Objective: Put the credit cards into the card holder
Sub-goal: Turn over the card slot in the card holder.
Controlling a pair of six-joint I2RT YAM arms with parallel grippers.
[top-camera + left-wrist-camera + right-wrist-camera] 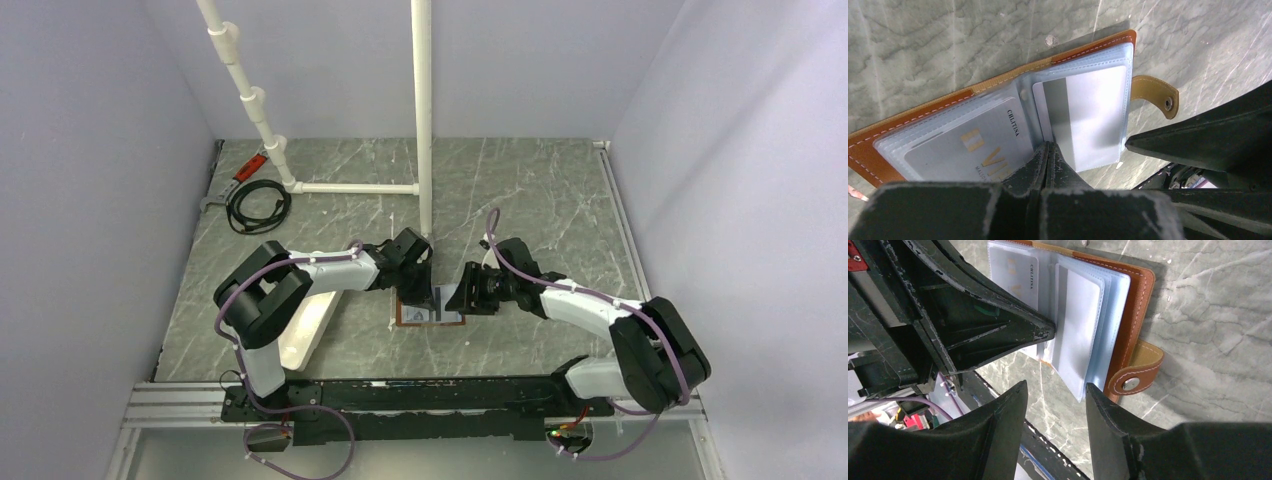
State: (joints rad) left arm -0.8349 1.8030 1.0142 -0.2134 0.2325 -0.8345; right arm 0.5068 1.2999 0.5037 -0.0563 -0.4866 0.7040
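Card holder (432,315) open flat on the table (540,200), close to the middle of its near edge, between the two grippers. Left gripper (1047,150) shut tight and empty, tips down on the clear sleeves at the fold. Right gripper (1055,390) half spread, holding nothing, poised just off the holder's strap-side edge.

Likely trouble from here:
- A right finger catching the loose sleeves, buckling a page or dragging the holder sideways from under the left tips.
- The silver card (1088,120) working back out if snagged at its sleeve's mouth.
- Pressing too hard at the fold and pinching pages together.

Clear only from the left wrist: the silver card's face, sleeved on the strap side, opposite a printed card (973,145) in its own sleeve. Clear only from the right wrist: several pages stacked and fanning at their free edge, and the open gap between the right fingers near the snap strap (1143,365). From above, just both arms meeting over the holder, with the cards too small to tell. No loose card made out in any view.
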